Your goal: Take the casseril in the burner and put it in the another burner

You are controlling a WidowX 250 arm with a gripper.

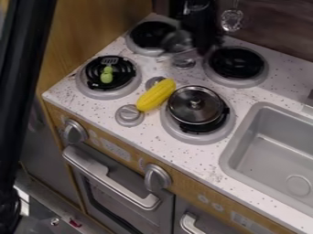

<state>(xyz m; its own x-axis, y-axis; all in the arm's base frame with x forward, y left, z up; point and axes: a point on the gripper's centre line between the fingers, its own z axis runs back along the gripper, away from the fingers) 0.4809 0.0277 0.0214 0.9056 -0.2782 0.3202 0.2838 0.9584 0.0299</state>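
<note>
The round, dark metal casserole [195, 106] sits upright, lid knob up, on the grey-rimmed burner [198, 138] beside the yellow plastic corn [156, 94]; whether my black gripper [194, 47] is clenched, I cannot tell.

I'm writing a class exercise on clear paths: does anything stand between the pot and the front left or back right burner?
Toward the front left burner, the corn lies in the way, and a green toy sits on that burner. Between the pot and the back right burner, nothing visible stands.
</note>
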